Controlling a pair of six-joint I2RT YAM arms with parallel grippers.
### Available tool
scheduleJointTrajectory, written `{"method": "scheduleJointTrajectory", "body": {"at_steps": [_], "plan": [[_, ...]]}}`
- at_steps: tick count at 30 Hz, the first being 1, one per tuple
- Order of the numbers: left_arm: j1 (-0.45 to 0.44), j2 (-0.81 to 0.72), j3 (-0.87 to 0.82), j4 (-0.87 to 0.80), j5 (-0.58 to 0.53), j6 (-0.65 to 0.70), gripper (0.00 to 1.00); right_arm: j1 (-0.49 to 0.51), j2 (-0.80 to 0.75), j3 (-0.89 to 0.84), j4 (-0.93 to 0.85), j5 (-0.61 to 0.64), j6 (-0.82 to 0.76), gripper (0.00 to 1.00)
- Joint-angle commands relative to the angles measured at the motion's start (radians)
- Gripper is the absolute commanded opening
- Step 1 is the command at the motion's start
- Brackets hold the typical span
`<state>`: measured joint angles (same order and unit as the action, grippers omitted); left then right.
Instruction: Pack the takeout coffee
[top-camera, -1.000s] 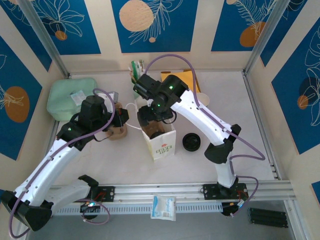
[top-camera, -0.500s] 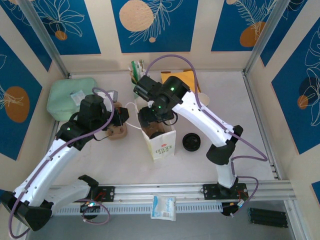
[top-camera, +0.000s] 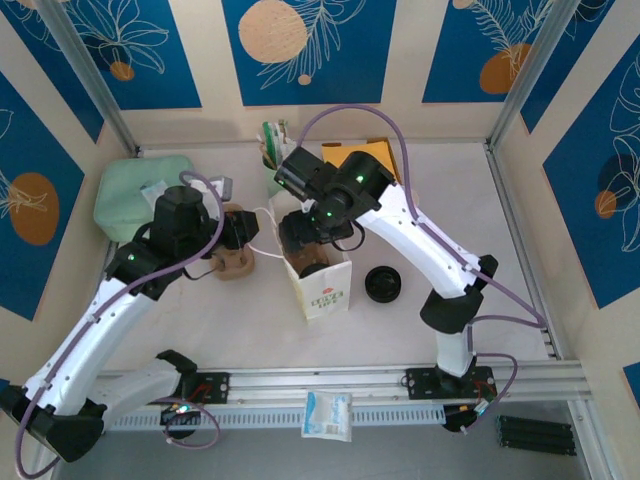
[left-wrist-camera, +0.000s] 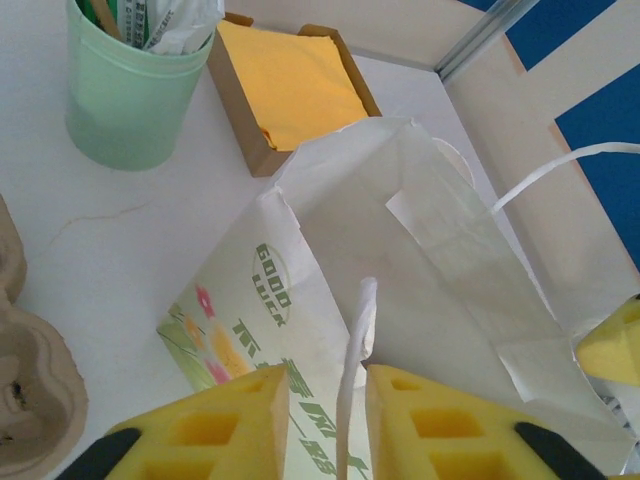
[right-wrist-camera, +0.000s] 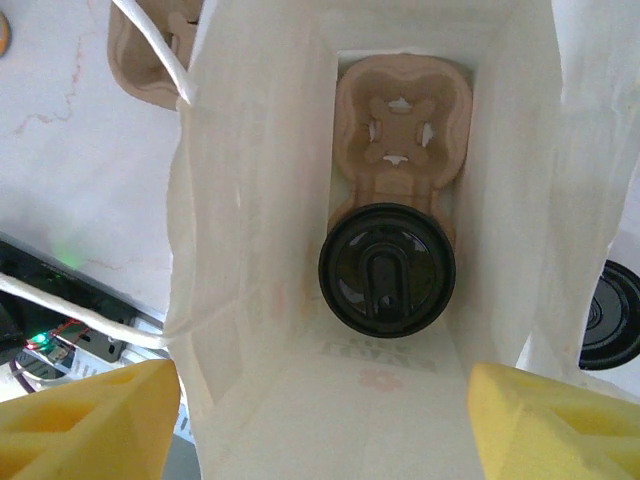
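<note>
Straddling bag (right-wrist-camera: 250, 160) rim, right fingers (right-wrist-camera: 90, 415) wide; lidded cup (right-wrist-camera: 387, 270) inside.

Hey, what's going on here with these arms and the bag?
Two robot arms are bagging takeout coffee. The lidded coffee cup sits in a pulp carrier at the bottom of the white paper bag. The right hand hovers open over the bag's mouth; the left hand is slightly open around the bag's handle.

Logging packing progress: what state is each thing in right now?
Paper bag: upright, mouth open.
Carrier: inside bag, one slot empty.
Coffee cup: lidded, seated in carrier.
Spare lid: loose, outside bag.
Left gripper: jaws slightly apart around bag handle.
Right gripper: jaws wide, empty.
</note>
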<state>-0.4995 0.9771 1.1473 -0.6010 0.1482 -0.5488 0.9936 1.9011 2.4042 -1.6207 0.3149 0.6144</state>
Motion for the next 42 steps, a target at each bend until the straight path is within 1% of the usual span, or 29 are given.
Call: {"method": "scheduleJointTrajectory", "body": {"at_steps": [1, 12, 18, 23, 27, 30, 32, 36, 42], "plan": [[0.007, -0.018, 0.047, -0.032, -0.019, 0.017, 0.31, 0.009, -0.038, 0.032, -0.148, 0.013, 0.015, 0.76], [0.007, -0.031, 0.095, -0.057, -0.049, 0.038, 0.42, 0.000, -0.078, 0.056, -0.098, 0.001, -0.005, 0.76], [0.008, -0.017, 0.149, -0.062, -0.091, 0.074, 0.50, -0.040, -0.127, 0.063, 0.014, -0.019, -0.035, 0.76], [0.009, 0.006, 0.190, -0.063, -0.123, 0.107, 0.60, -0.121, -0.213, -0.018, 0.191, -0.077, -0.051, 0.76], [0.010, 0.047, 0.233, -0.065, -0.146, 0.150, 0.70, -0.223, -0.290, -0.139, 0.367, -0.169, -0.036, 0.76], [0.020, 0.091, 0.266, -0.064, -0.163, 0.181, 0.78, -0.297, -0.312, -0.192, 0.453, -0.249, -0.016, 0.76], [0.033, 0.124, 0.286, -0.060, -0.165, 0.199, 0.83, -0.333, -0.299, -0.187, 0.463, -0.278, -0.012, 0.76], [0.081, 0.208, 0.337, -0.052, -0.135, 0.216, 0.94, -0.375, -0.250, -0.158, 0.470, -0.315, -0.020, 0.76], [0.172, 0.339, 0.395, 0.004, -0.052, 0.219, 0.96, -0.417, -0.153, -0.079, 0.474, -0.363, -0.033, 0.76]]}}
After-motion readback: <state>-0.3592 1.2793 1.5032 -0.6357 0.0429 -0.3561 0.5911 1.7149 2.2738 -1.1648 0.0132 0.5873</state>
